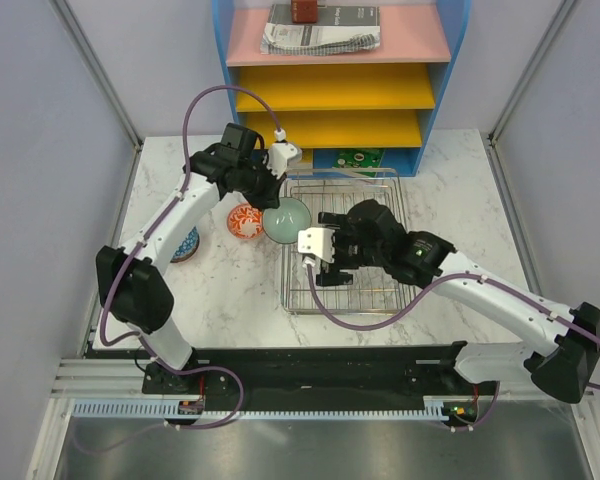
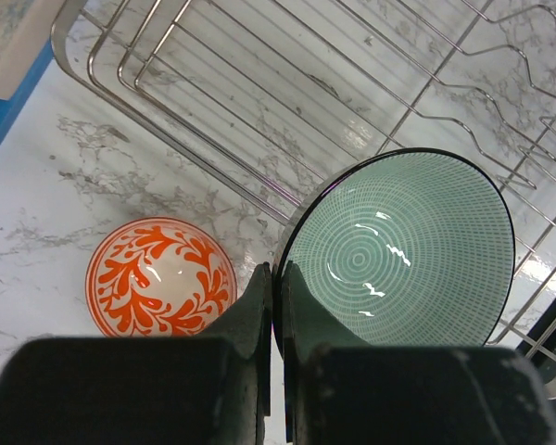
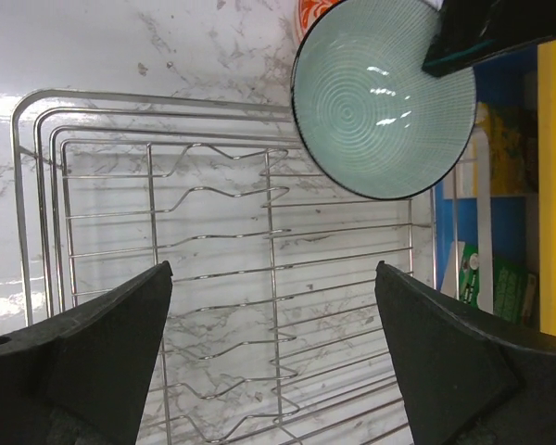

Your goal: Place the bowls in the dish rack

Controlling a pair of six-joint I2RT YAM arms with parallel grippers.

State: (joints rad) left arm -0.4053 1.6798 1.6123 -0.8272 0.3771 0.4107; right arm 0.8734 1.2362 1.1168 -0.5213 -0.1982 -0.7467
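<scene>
My left gripper (image 2: 278, 273) is shut on the rim of the pale green bowl (image 2: 403, 246), holding it over the left edge of the dish rack (image 2: 222, 83); the bowl also shows in the top view (image 1: 286, 220) and the right wrist view (image 3: 382, 102). The red-orange patterned bowl (image 2: 160, 275) sits on the marble left of the rack, seen in the top view (image 1: 245, 221). The blue patterned bowl (image 1: 187, 243) lies farther left, partly hidden by the left arm. My right gripper (image 3: 273, 278) is open and empty above the dish rack (image 3: 213, 278). Both other bowls are in view.
A blue-framed shelf unit (image 1: 340, 75) with pink and yellow trays stands behind the dish rack (image 1: 395, 215). Grey walls close both sides. The right arm (image 1: 420, 255) reaches across the rack's middle.
</scene>
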